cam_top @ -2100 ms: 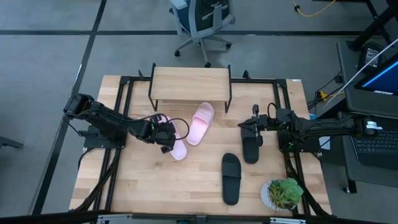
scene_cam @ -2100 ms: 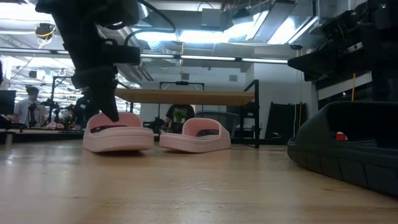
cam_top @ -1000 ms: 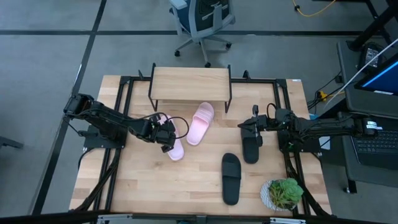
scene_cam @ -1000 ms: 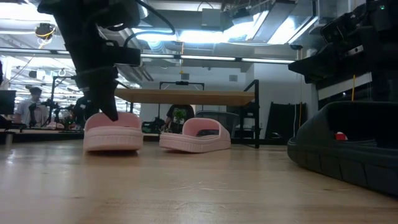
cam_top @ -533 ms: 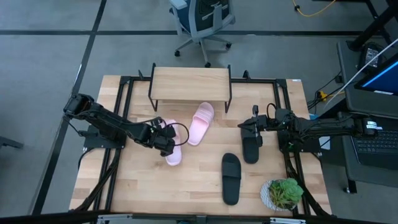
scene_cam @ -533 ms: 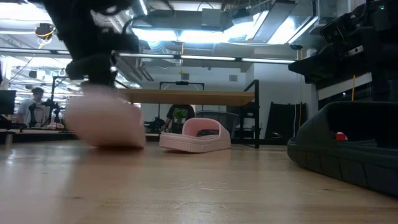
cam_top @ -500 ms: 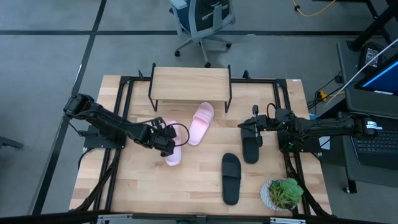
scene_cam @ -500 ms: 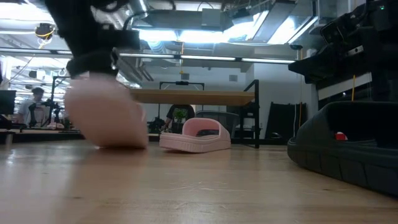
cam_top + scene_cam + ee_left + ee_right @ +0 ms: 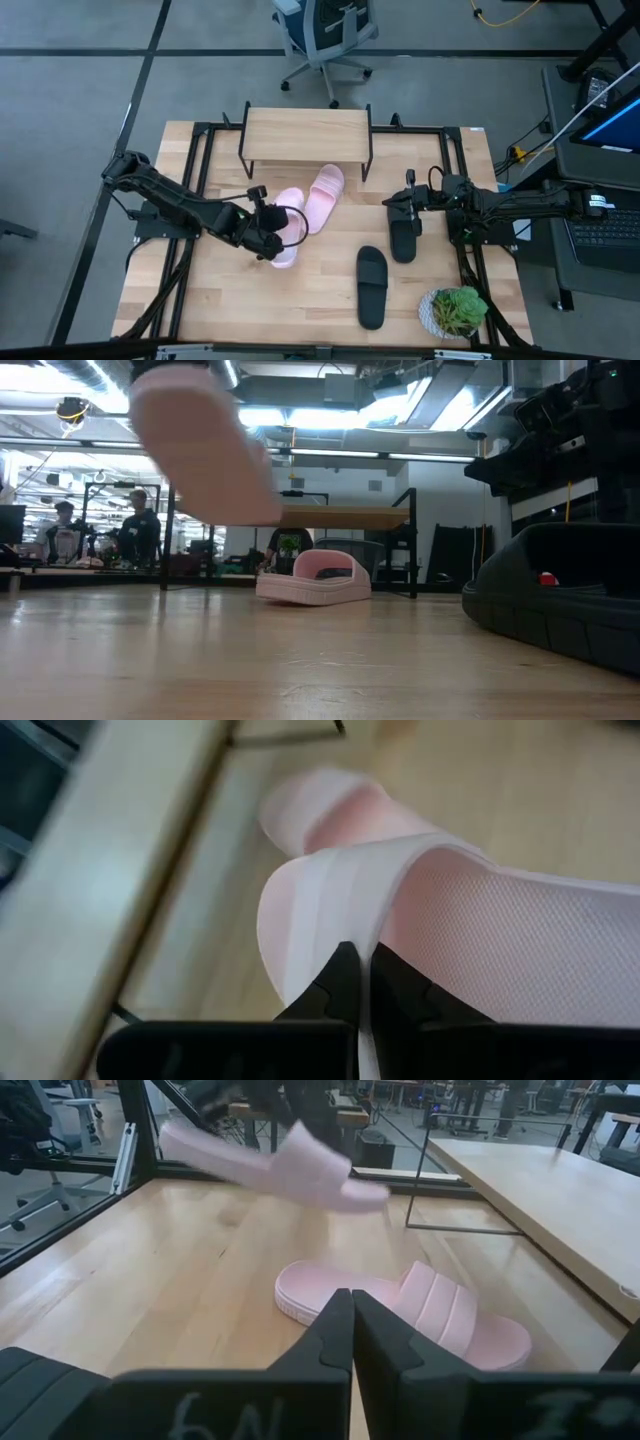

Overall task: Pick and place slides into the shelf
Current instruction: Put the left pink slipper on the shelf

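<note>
The left fingers (image 9: 268, 226) pinch shut on a pink slide (image 9: 286, 228), lifted mid-frame. Carry it up onto the shelf (image 9: 305, 134). Right fingers (image 9: 410, 205) rest shut, empty.

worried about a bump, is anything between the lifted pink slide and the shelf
No. The other pink slide lies on the table just in front of the shelf, to the right of the slide gripped by the left tool. The lifted slide hangs clear above the table.
</note>
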